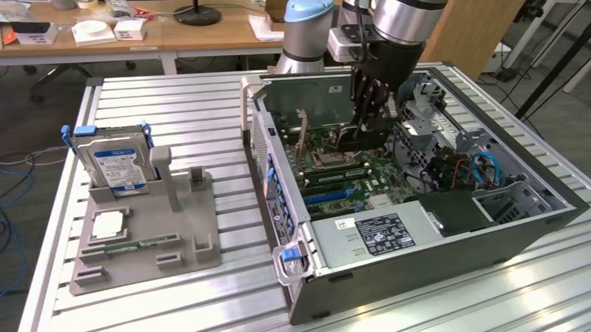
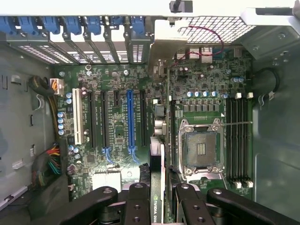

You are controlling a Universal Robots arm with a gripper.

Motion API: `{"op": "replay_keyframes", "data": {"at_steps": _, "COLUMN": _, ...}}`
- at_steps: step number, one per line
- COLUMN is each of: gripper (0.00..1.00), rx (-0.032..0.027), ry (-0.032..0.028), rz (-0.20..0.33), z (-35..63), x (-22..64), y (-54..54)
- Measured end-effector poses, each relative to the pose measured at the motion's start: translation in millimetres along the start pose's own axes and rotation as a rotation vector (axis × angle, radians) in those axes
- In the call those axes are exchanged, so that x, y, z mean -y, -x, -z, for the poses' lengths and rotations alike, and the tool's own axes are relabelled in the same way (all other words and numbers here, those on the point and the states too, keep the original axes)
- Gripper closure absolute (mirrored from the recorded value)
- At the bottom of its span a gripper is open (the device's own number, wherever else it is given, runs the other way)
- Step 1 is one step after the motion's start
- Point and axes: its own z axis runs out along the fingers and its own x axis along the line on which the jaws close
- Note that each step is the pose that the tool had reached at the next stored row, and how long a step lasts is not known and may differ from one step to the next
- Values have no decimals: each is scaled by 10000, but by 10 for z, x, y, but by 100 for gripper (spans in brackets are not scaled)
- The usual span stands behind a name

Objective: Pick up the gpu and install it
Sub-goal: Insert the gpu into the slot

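gripper [image 2: 161, 199] inside the open computer case [image 1: 517, 228], low over the motherboard [image 2: 117, 122], fingers [image 2: 138, 204] clamped on the gpu [image 2: 158, 159]. in the wrist view, card on edge between the 2 inner fingers, its thin edge running away from the camera toward the metal bracket [image 2: 161, 51] at the rear wall of the case. in the exterior view, card [image 1: 303, 135] upright beside the arm, by the back of the case.

pick-up part: done, by the look of it, with the card off the gray tray [image 1: 189, 228] and held in the case. on that tray at the exterior view's left, hard drive [image 1: 113, 162] upright in its holder, and a square chip [image 1: 107, 223] and a memory stick [image 1: 138, 243] lying flat.

install part: under way, not plainly finished. card in line with the board between the blue slot [image 2: 130, 119] and the processor socket [image 2: 200, 150], nearer the socket side of the slot row. lower edge hidden behind the card's own body and the fingers, so cannot tell whether seated in a slot, touching it, or a little above it. bracket close against the rear slot openings, touching or not unclear. latches [image 2: 84, 26] along the rear wall blue and raised. grip not yet let go.
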Motion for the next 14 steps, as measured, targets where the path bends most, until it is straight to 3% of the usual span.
{"op": "replay_keyframes", "data": {"at_steps": 14, "gripper": 74, "rx": -3, "ry": 1, "rz": 2, "z": -36, "x": 8, "y": -121}}
